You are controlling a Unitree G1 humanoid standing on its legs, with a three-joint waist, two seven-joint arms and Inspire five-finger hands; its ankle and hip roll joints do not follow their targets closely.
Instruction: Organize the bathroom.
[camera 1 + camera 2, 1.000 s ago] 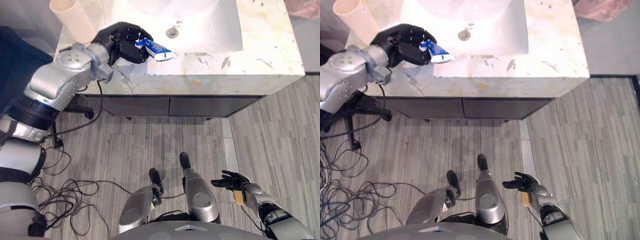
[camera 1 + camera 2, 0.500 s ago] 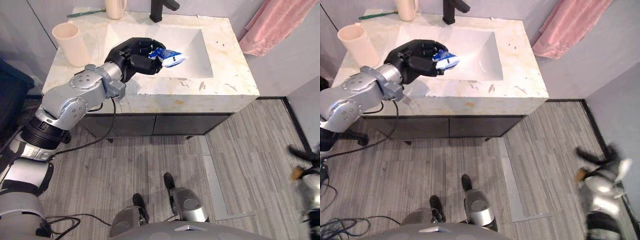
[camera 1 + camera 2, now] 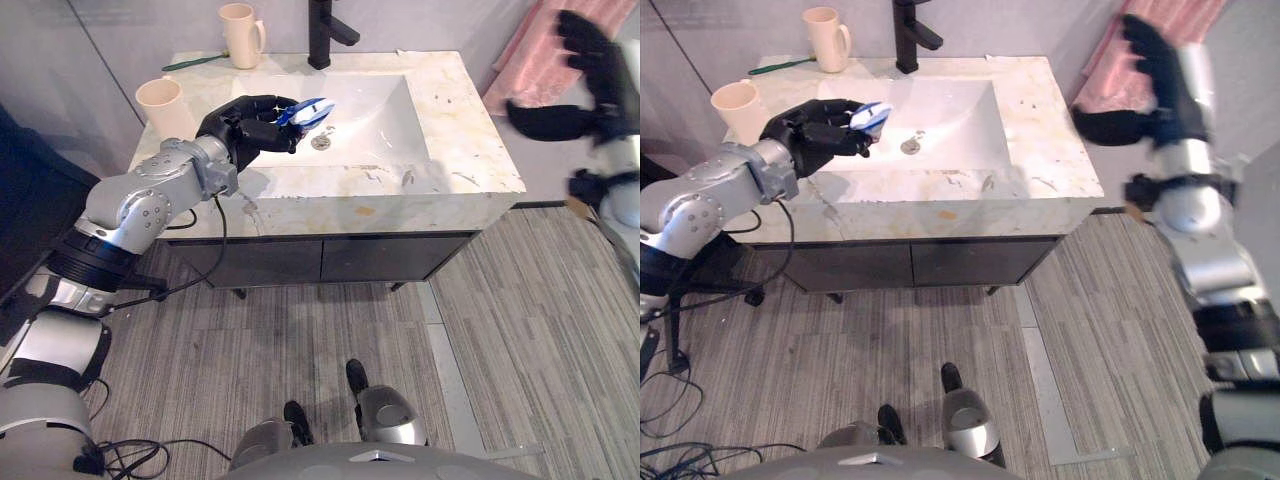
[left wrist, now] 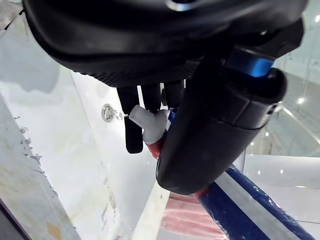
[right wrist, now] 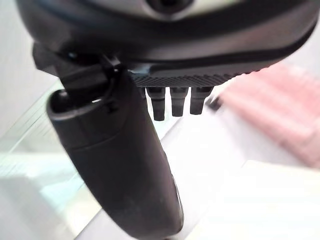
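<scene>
My left hand [image 3: 245, 126] is shut on a blue and white toothpaste tube [image 3: 306, 109] and holds it over the left part of the white sink basin [image 3: 375, 105]. In the left wrist view the thumb and fingers [image 4: 134, 122] curl round the tube [image 4: 255, 200], whose white cap [image 4: 149, 121] sticks out past them. My right hand [image 3: 1152, 78] is raised at the right, open with straight fingers [image 5: 180, 100], in front of a pink towel [image 3: 535, 55].
On the marble counter [image 3: 470, 150] stand a beige cup [image 3: 160, 100] at the left and a cream mug [image 3: 238, 30] at the back, with a green toothbrush [image 3: 190, 64] between them. A black faucet [image 3: 328, 20] rises behind the basin. Dark cabinet doors [image 3: 330, 258] are below.
The camera has tilted up. My right hand has risen from a little below the counter top to the level of the towel. My left hand still holds the tube over the basin's left part.
</scene>
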